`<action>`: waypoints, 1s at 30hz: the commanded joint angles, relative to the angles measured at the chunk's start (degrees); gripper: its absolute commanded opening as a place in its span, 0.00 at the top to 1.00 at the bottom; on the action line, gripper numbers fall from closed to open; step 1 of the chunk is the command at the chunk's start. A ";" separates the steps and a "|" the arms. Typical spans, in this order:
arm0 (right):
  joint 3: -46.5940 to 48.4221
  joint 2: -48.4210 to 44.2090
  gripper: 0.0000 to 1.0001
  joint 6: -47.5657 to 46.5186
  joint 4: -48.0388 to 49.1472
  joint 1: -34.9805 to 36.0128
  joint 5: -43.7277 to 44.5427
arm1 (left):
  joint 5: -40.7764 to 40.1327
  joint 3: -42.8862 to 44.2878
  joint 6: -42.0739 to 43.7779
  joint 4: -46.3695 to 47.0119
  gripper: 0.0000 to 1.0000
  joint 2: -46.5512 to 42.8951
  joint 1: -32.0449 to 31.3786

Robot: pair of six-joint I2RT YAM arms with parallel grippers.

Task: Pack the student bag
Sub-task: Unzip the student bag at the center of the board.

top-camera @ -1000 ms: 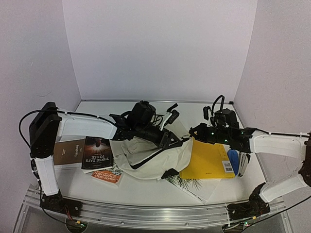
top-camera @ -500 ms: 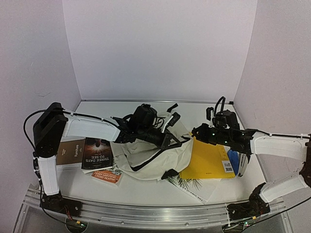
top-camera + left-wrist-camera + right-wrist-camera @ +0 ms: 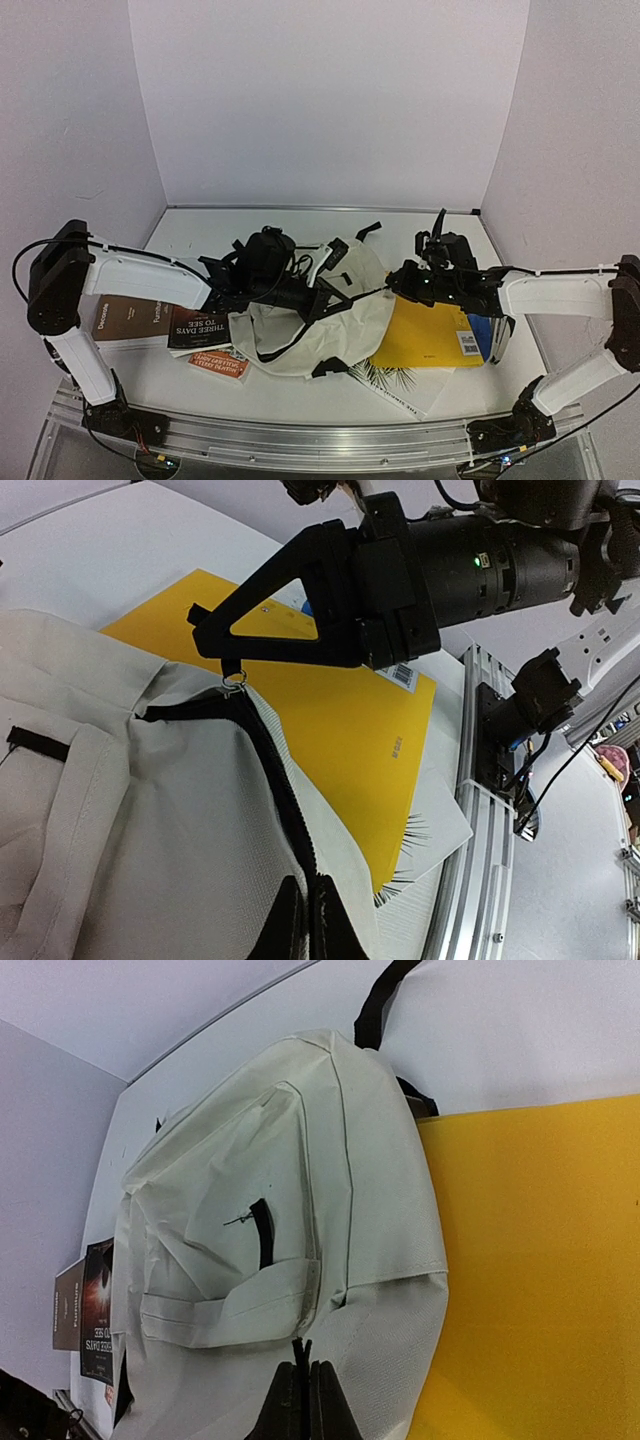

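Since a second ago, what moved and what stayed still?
The left arm swung back toward its own side, and the left gripper moved left over the bag. The right gripper barely moved. Both are shut on the bag's zipper edge. More of the bag's far end shows now. The books and the yellow book stayed put.

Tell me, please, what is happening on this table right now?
Two robot arms are working on a cream backpack. The left hand pinches its black zipper edge, and the right hand is closed on the bag close by, so they seem to be opening it. A yellow folder lies at the bag's right side and books lie at its left, all outside the bag.
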 commanded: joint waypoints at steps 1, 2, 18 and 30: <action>2.15 1.84 1.00 1.86 -0.91 -1.79 9.66 | -1.31 -3.48 2.32 -2.86 1.00 -6.81 -0.95; 2.15 2.05 1.00 2.00 -0.94 -1.75 9.80 | -1.57 -4.06 2.57 -3.44 1.00 -7.46 -0.95; 1.96 0.08 1.00 -0.46 -1.27 -2.09 9.71 | 3.26 -8.20 0.63 -10.57 1.00 -11.93 -1.04; 3.10 5.81 1.00 -1.04 -0.86 -2.38 11.48 | 4.04 -13.30 -0.88 -15.78 1.00 -17.63 -1.06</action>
